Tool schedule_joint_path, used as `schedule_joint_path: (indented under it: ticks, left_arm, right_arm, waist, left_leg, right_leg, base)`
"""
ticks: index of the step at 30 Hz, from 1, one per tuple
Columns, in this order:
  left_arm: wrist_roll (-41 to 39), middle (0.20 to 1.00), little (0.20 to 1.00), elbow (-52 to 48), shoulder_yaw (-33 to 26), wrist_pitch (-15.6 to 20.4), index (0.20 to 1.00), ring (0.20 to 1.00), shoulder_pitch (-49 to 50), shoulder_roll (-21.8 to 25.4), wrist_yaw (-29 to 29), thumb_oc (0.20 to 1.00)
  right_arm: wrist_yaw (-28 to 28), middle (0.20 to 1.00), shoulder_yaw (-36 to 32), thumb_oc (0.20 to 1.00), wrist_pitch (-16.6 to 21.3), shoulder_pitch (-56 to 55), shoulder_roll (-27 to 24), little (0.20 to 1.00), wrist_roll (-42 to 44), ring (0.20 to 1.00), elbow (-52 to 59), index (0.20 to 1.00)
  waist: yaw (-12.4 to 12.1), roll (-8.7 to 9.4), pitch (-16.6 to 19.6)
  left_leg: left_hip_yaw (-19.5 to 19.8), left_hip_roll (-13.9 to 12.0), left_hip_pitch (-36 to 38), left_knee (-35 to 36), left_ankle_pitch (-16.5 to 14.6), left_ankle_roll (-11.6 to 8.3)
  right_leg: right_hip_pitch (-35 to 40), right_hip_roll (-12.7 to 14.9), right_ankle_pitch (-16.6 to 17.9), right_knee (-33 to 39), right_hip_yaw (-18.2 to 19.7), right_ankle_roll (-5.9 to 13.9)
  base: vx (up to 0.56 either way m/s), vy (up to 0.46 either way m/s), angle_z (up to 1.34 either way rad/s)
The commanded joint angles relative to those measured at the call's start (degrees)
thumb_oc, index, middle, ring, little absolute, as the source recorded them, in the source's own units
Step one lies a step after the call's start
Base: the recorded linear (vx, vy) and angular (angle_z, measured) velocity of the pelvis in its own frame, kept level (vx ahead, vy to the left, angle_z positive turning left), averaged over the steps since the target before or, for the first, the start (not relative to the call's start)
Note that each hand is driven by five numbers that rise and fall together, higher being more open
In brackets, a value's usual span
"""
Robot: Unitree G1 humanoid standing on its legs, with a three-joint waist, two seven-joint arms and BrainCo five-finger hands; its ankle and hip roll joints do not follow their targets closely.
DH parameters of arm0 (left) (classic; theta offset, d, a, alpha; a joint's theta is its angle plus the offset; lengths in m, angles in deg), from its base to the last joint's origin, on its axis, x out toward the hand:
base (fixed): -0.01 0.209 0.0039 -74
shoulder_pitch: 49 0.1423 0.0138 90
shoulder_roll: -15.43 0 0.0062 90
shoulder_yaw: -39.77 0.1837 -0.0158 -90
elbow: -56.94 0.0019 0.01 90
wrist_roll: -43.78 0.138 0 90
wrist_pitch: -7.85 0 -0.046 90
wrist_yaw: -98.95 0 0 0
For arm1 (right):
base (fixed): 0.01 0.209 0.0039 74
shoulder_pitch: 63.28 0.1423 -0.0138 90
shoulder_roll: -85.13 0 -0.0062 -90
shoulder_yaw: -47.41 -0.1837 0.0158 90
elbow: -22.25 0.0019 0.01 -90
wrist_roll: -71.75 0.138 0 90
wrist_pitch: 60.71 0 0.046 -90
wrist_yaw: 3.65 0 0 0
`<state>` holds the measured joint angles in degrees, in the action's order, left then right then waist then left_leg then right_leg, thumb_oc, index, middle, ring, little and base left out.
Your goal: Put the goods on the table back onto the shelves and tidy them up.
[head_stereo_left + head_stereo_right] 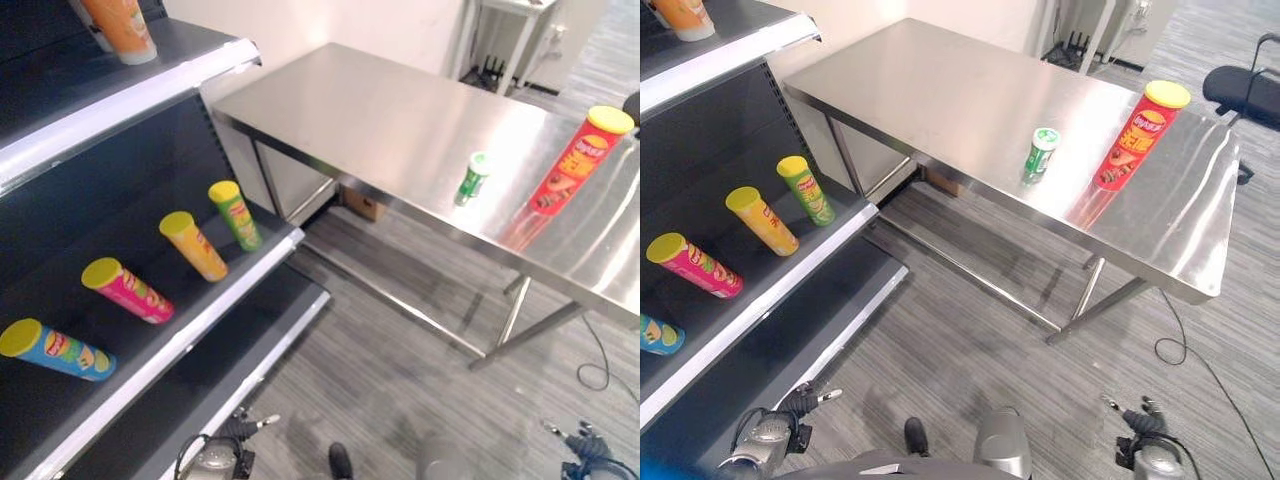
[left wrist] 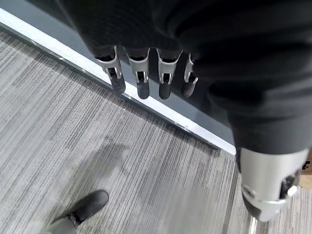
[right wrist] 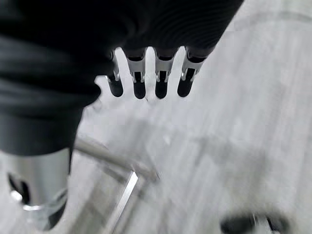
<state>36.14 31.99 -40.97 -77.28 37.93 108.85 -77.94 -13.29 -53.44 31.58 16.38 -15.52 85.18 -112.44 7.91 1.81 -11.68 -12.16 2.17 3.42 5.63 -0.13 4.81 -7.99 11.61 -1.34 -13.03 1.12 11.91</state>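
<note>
Red can (image 1: 577, 162): we are seeing it upright near the surface's far right edge; likely light, stiff, slick, so we are planning a mid-body wrap.
Green bottle (image 1: 471, 179): standing beside it, toward the front edge.
Left hand (image 2: 141, 78): fingers hanging relaxed, empty.
Right hand (image 3: 146, 78): same.
Shelf (image 1: 215, 290): carrying four cans.

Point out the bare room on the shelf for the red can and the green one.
Free: the shelf board past the green-labelled can, toward its table-side end. Between the yellow-lidded cans, green-labelled, orange, pink and blue, gaps are narrower. The table is bare beyond the red can and small green can.
</note>
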Motion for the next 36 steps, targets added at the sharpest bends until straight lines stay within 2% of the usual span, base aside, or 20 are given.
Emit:
schedule_joint_path:
  ticks: [1,4,6,9,10,12,13,21,23,27,32,36]
  left_arm:
    - [2.3,1.0,1.0,-0.5,-0.8,1.3,1.0,1.0,-0.7,0.2,-0.9,1.0]
    - [2.1,1.0,1.0,-0.9,-1.9,1.6,1.0,1.0,-0.1,0.1,-1.3,1.0]
    - [1.9,1.0,1.0,-1.9,-2.7,2.0,1.0,1.0,0.7,0.0,-2.0,1.0]
    - [2.1,1.0,1.0,-2.1,-2.9,2.1,1.0,1.0,1.3,-0.6,-2.3,1.0]
    - [2.5,1.0,1.0,-2.6,-2.8,2.5,1.0,1.0,2.1,-1.7,-2.3,1.0]
    - [2.5,1.0,1.0,-2.9,-2.6,2.5,1.0,1.0,2.3,-2.0,-2.2,1.0]
    - [2.4,1.0,1.0,-2.9,-2.2,2.6,1.0,1.0,2.4,-2.5,-1.6,1.0]
    - [0.8,1.0,1.0,-4.2,-2.0,2.7,1.0,1.0,4.0,-2.7,-1.1,1.0]
    - [0.5,1.0,1.0,-4.4,-1.7,2.5,1.0,1.0,4.7,-2.5,-0.8,1.0]
    - [-0.1,1.0,1.0,-4.6,-1.3,2.5,1.0,1.0,5.0,-2.7,-0.2,1.0]
    - [-0.5,1.0,1.0,-4.2,-0.8,2.1,1.0,1.0,4.6,-2.7,0.6,1.0]
    - [-0.5,1.0,1.0,-4.6,-0.1,2.0,1.0,1.0,5.0,-2.6,0.6,1.0]
  right_arm:
    - [0.5,1.0,-2.0,1.0,3.0,2.9,-7.1,1.0,-0.5,1.0,4.7,1.0]
    - [2.4,1.0,-4.8,1.0,3.8,1.2,-9.3,1.0,0.5,1.0,10.1,1.0]
    - [5.6,1.0,-9.2,1.0,5.6,-0.4,-14.9,1.0,3.3,1.0,19.2,1.0]
    - [6.4,1.0,-12.2,1.0,6.6,-1.4,-16.4,1.0,4.4,1.0,24.6,1.0]
    - [4.6,1.0,-15.6,1.0,8.2,0.0,-19.1,1.0,2.7,1.0,29.8,1.0]
    - [3.7,1.0,-16.6,1.0,8.6,0.6,-20.0,1.0,1.8,1.0,30.8,1.0]
    - [0.3,1.0,-16.9,1.0,9.3,3.5,-22.3,1.0,-0.8,1.0,31.1,1.0]
    - [-1.6,1.0,-17.8,1.0,9.2,6.6,-27.9,1.0,-2.3,1.0,31.3,1.0]
    - [-2.8,1.0,-16.3,1.0,8.2,8.9,-31.1,1.0,-4.7,1.0,28.8,1.0]
    - [-3.8,1.0,-12.7,1.0,6.5,11.9,-34.0,1.0,-7.7,1.0,25.0,1.0]
    - [-5.8,1.0,-10.4,1.0,4.6,14.8,-35.2,1.0,-9.8,1.0,22.9,1.0]
    - [-5.5,1.0,-7.8,1.0,4.5,17.6,-35.7,1.0,-8.7,1.0,21.4,1.0]
  waist:
    - [1.2,-0.24,-0.9]
    - [1.0,0.5,-0.5]
    - [0.7,1.31,0.4]
    - [0.6,1.48,1.0]
    - [0.1,1.72,2.1]
    - [-0.1,1.7,2.3]
    - [-0.8,1.64,2.7]
    - [-2.3,1.8,3.4]
    - [-3.1,1.87,3.5]
    - [-3.4,1.85,3.5]
    - [-3.7,1.59,3.4]
    - [-4.1,1.43,3.4]
  left_leg:
    - [3.8,-2.8,-1.8,-5.3,-4.1,-5.45]
    - [3.6,-2.9,-1.6,-5.4,-4.3,-5.64]
    - [3.7,-3.4,-1.4,-5.5,-4.4,-6.32]
    - [4.0,-3.9,-0.9,-5.3,-4.5,-6.72]
    - [4.2,-4.5,-0.3,-5.0,-4.8,-7.17]
    - [4.4,-4.7,0.0,-4.9,-4.8,-7.29]
    - [4.7,-4.9,0.5,-4.5,-4.8,-7.56]
    - [5.6,-6.1,1.7,-3.5,-4.4,-8.8]
    - [5.9,-6.5,1.9,-3.4,-4.2,-9.19]
    - [6.2,-6.8,2.4,-3.3,-4.0,-9.51]
    - [6.8,-7.2,2.5,-3.0,-3.8,-9.93]
    - [6.8,-7.4,2.6,-2.9,-3.6,-10.06]
  right_leg:
    - [3.1,-3.1,-0.5,6.7,-1.8,-0.89]
    - [4.1,-3.1,0.2,8.5,-1.5,-0.78]
    - [5.9,-3.1,0.4,11.0,-2.2,-0.97]
    - [7.2,-3.2,0.2,12.1,-2.7,-1.2]
    - [8.8,-3.3,-0.4,13.0,-3.5,-1.46]
    - [9.3,-3.4,-0.6,13.4,-3.8,-1.54]
    - [10.4,-3.5,-1.0,14.0,-4.3,-1.7]
    - [12.4,-4.1,-2.2,14.6,-6.1,-2.34]
    - [13.2,-4.3,-2.5,14.7,-6.8,-2.59]
    - [13.9,-4.5,-2.7,14.8,-7.5,-2.76]
    - [14.5,-4.7,-3.3,15.0,-8.3,-3.13]
    - [14.6,-4.8,-3.3,15.2,-8.5,-3.17]
  base:
    - [0.04,-0.039,0.13]
    - [0.05,-0.05,0.18]
    - [0.08,-0.114,0.05]
    - [0.08,-0.079,0.06]
    - [0.09,-0.078,0.1]
    - [0.08,-0.083,0.04]
    - [0.06,-0.066,0.08]
    - [0.04,-0.063,0.17]
    - [0.03,-0.078,0.23]
    - [0.02,-0.041,0.13]
    - [0.03,-0.052,0.05]
    - [0.01,-0.027,0.01]
